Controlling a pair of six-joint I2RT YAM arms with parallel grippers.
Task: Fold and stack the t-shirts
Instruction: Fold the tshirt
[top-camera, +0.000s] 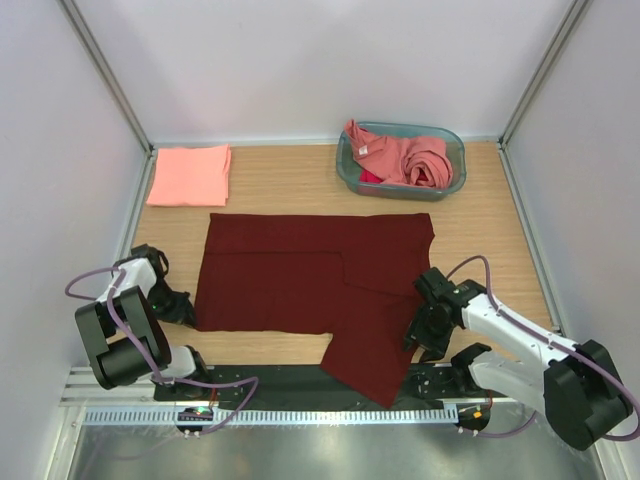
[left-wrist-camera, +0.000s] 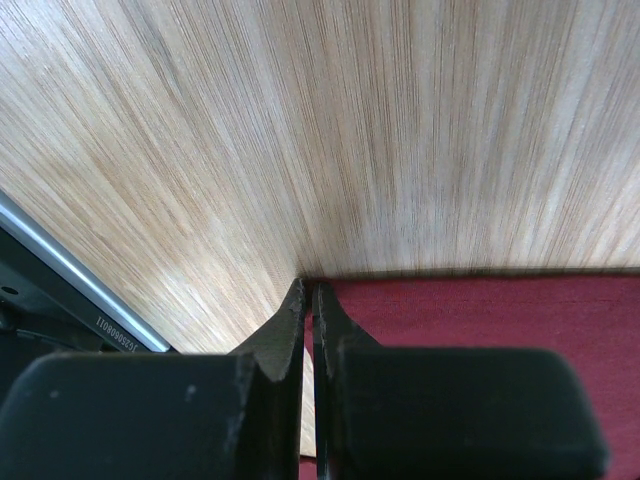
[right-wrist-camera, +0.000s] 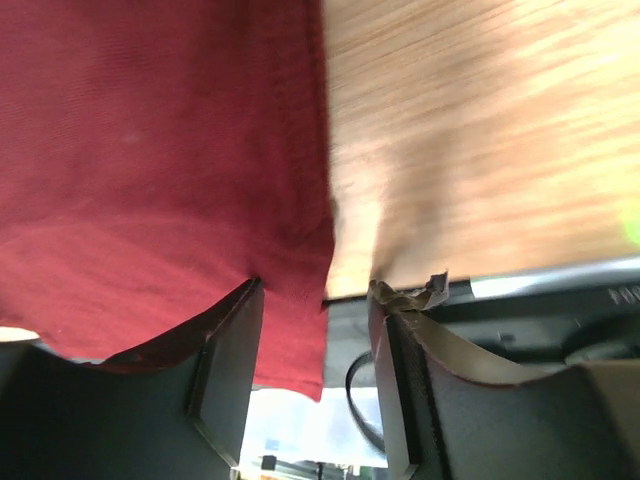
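The left claw (left-wrist-camera: 308, 292) was pressed together at the near left corner of the maroon t-shirt (top-camera: 300, 275); any cloth caught was hidden. The soft shirt lay flat on the grained wooden table (top-camera: 280, 170), one flap overhanging the near edge, where the right claw (right-wrist-camera: 315, 288) stood spread astride its hem.

The big t-shirt (top-camera: 310, 280) is dark red all over — one plain colour. The folded t-shirt (top-camera: 190, 175) is plain salmon pink. The basket (top-camera: 461, 165) is see-through teal blue, and the bunched t-shirts (top-camera: 405, 158) in it are coral pink. The table (top-camera: 290, 175) is light brown wood with thin darker streaks. The left arm (top-camera: 120, 345) and right arm (top-camera: 510, 325) are black and white.
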